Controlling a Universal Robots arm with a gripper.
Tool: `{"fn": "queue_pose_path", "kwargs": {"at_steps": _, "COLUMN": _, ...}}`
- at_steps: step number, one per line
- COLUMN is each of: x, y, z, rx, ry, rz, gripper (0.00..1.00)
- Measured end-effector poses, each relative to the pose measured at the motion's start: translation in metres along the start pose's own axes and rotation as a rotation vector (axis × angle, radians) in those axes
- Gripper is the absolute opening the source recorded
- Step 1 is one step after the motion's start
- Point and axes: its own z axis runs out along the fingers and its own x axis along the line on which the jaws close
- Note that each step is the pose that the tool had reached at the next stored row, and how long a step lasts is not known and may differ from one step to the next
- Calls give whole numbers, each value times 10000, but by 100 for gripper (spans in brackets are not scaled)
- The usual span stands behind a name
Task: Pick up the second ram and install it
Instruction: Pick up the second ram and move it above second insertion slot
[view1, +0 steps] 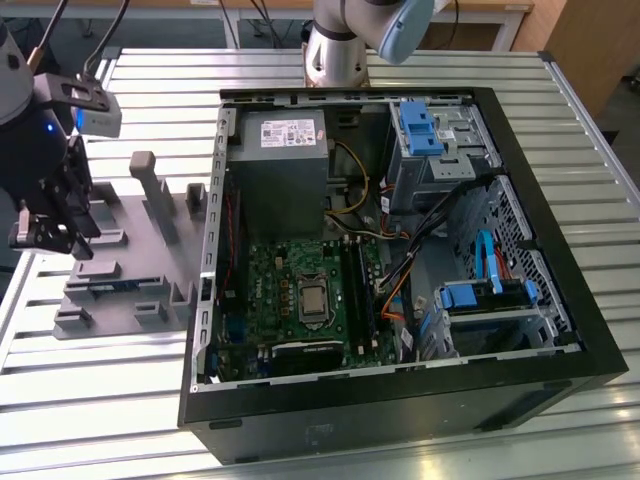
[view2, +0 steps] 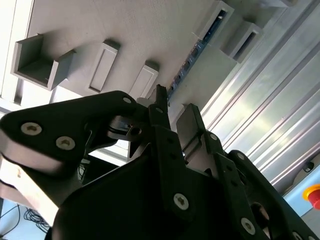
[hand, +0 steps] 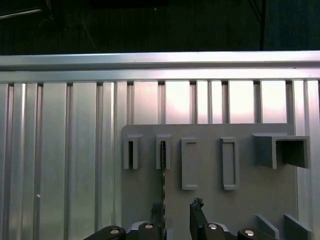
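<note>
Here the open, empty gripper (hand: 176, 212) hangs just above the ram (hand: 162, 170), standing edgewise in a slot near the tray's (hand: 250, 200) edge.

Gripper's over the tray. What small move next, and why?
Probably nudge the gripper sideways to centre it. In the first wrist view it hangs open above the grey tray, and the second ram, on edge in its slot, sits close by one finger, not mid-gap.

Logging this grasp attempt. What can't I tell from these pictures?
Ram, first wrist view: edge-on, one end hidden behind the gripper, so contact is unclear.
Motherboard slots, exterior view: too small to tell which are filled.
Tray, exterior view: partly behind the gripper.
</note>
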Motion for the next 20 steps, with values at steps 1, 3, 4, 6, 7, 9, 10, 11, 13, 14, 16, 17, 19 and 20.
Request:
{"fn": "queue_pose_path", "kwargs": {"at_steps": 1, "x": 6, "y": -1, "z": 17, "rx": 0, "ry": 0, "rz": -2, "gripper": 36}}
{"fn": "queue_pose_path", "kwargs": {"at_steps": 3, "x": 17, "y": 0, "z": 46, "rx": 6, "ry": 1, "rz": 0, "gripper": 36}}
{"fn": "queue_pose_path", "kwargs": {"at_steps": 4, "x": 22, "y": -1, "z": 57, "rx": 10, "ry": 1, "rz": 1, "gripper": 36}}
{"fn": "queue_pose_path", "kwargs": {"at_steps": 6, "x": 27, "y": -1, "z": 82, "rx": 20, "ry": 0, "rz": 2, "gripper": 36}}
{"fn": "queue_pose_path", "kwargs": {"at_steps": 7, "x": 28, "y": -1, "z": 96, "rx": 26, "ry": 0, "rz": 2, "gripper": 36}}
{"fn": "queue_pose_path", "kwargs": {"at_steps": 9, "x": 29, "y": -2, "z": 133, "rx": 33, "ry": -1, "rz": 0, "gripper": 36}}
{"fn": "queue_pose_path", "kwargs": {"at_steps": 10, "x": 29, "y": -3, "z": 151, "rx": 33, "ry": 0, "rz": -1, "gripper": 36}}
{"fn": "queue_pose_path", "kwargs": {"at_steps": 11, "x": 33, "y": -4, "z": 169, "rx": 35, "ry": 0, "rz": -1, "gripper": 36}}
{"fn": "queue_pose_path", "kwargs": {"at_steps": 13, "x": 43, "y": -3, "z": 201, "rx": 39, "ry": 0, "rz": -2, "gripper": 36}}
{"fn": "queue_pose_path", "kwargs": {"at_steps": 14, "x": 49, "y": -4, "z": 216, "rx": 39, "ry": 2, "rz": -4, "gripper": 36}}
{"fn": "queue_pose_path", "kwargs": {"at_steps": 16, "x": 56, "y": -4, "z": 249, "rx": 45, "ry": -1, "rz": -9, "gripper": 36}}
{"fn": "queue_pose_path", "kwargs": {"at_steps": 17, "x": 57, "y": -4, "z": 261, "rx": 45, "ry": 0, "rz": -10, "gripper": 36}}
{"fn": "queue_pose_path", "kwargs": {"at_steps": 19, "x": 58, "y": -4, "z": 270, "rx": 44, "ry": 1, "rz": -12, "gripper": 36}}
{"fn": "queue_pose_path", "kwargs": {"at_steps": 20, "x": 58, "y": -4, "z": 270, "rx": 43, "ry": 2, "rz": -14, "gripper": 36}}
